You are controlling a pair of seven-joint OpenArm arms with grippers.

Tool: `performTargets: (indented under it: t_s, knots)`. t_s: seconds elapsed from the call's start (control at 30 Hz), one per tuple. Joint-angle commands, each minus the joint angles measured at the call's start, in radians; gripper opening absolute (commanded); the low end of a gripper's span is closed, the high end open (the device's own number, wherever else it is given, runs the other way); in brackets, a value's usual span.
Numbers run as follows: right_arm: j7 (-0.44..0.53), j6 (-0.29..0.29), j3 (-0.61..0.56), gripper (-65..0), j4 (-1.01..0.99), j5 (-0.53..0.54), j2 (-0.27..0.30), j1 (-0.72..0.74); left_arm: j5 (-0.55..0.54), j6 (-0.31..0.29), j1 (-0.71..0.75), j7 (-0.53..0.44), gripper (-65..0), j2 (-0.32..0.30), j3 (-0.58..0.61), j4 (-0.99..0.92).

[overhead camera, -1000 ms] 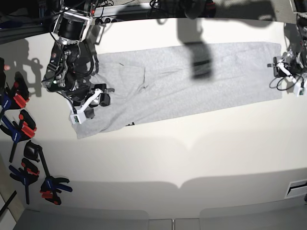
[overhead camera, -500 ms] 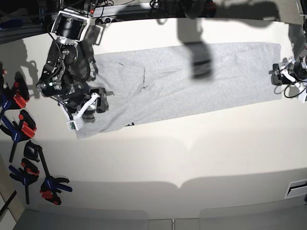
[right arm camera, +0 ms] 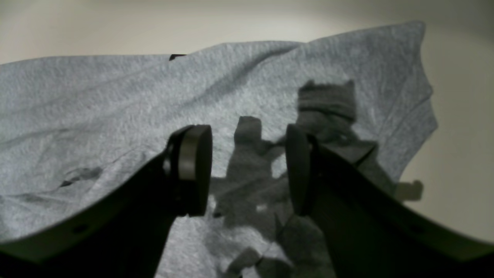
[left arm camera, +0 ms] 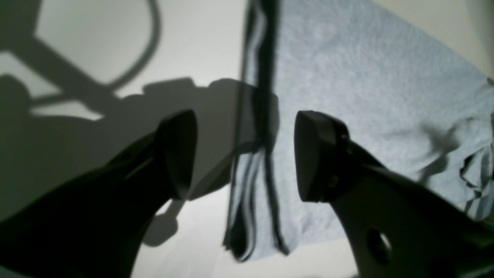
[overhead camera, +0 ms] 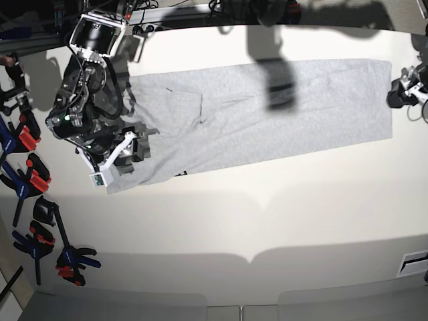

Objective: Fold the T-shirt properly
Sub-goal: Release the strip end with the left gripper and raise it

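T-shirt [overhead camera: 267,107] plain-side up; black print edge, probably lettering.

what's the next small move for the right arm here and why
Probably lower the right end effector onto the T-shirt's end and close. Its fingers stand open with nothing between them, hovering above the cloth, and the shirt lies as a long strip not yet folded end to end.

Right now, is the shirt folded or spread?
Partly folded: the shirt lies as a long narrow strip, layered edges at its end.
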Motion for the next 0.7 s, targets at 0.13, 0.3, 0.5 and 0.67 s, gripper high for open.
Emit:
performTargets:
  t_s: [0.13, 0.3, 0.5, 0.67]
  knots:
    - [0.02, 0.003, 0.003, -36.0, 0.022, 0.012, 0.011, 0.019, -0.069, -0.072, -0.003, 0.098, -27.8, 0.009, -0.007, -0.002]
    - [0.02, 0.003, 0.003, -36.0, 0.022, 0.013, 0.011, 0.019, -0.077, -0.112, -0.003, 0.131, -27.8, 0.09, -0.007, -0.002]
    - [0.02, 0.003, 0.003, -36.0, 0.022, 0.012, 0.011, 0.019, -0.08, -0.138, -0.005, 0.135, -36.7, 0.085, -0.007, 0.011]
    - [0.019, 0.004, 0.003, -36.0, 0.022, 0.012, 0.011, 0.019, -0.079, -0.139, -0.005, 0.029, -65.0, 0.041, -0.008, 0.014]
